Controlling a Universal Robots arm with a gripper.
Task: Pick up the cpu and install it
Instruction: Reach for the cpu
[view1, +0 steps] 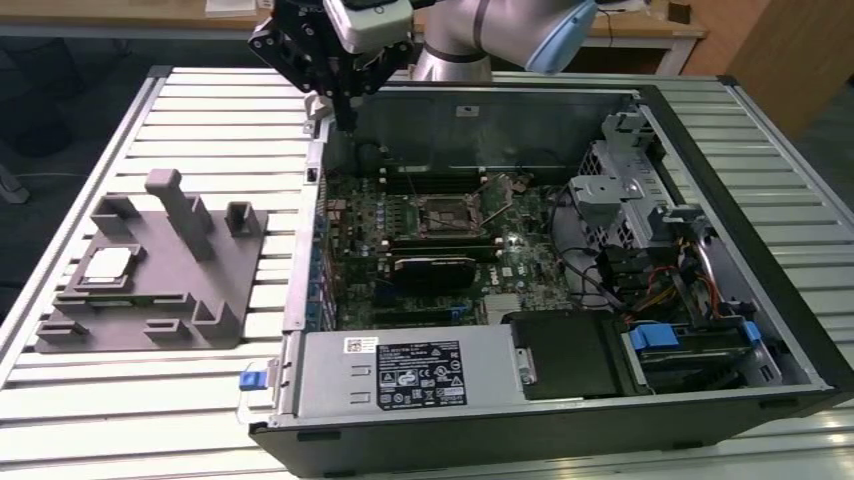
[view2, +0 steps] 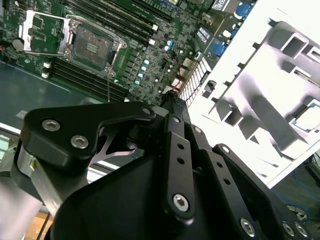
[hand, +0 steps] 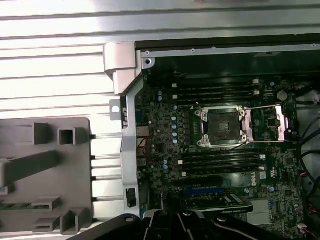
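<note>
Grey plastic tray (view1: 220, 300) sits near the worktop's (view1: 200, 120) edge at the exterior view's left. The cpu (view1: 111, 262) lies flat in a shallow pocket of it, pale top up, on the side away from the computer case (view1: 467, 125). In the second wrist view the cpu (view2: 306, 112) rests in that same pocket with nothing touching it.

Next along, the gripper (view1: 344, 120) hangs over the case's far corner nearest the tray, well apart from the cpu. Its 2 fingers look pressed together with nothing between them.

Further toward the exterior view's right, in the middle of the case, the socket (view1: 447, 213) has its metal frame (hand: 270, 122) swung open and its bed bare, so the install is not yet done.

I judge the step in hand to be the reach for the chip. Doing it well means parting the fingers wider than the chip and coming straight down clear of the tray's tall posts (view1: 180, 210). The fingers should pinch 2 opposite edges and lift the chip level.
</note>
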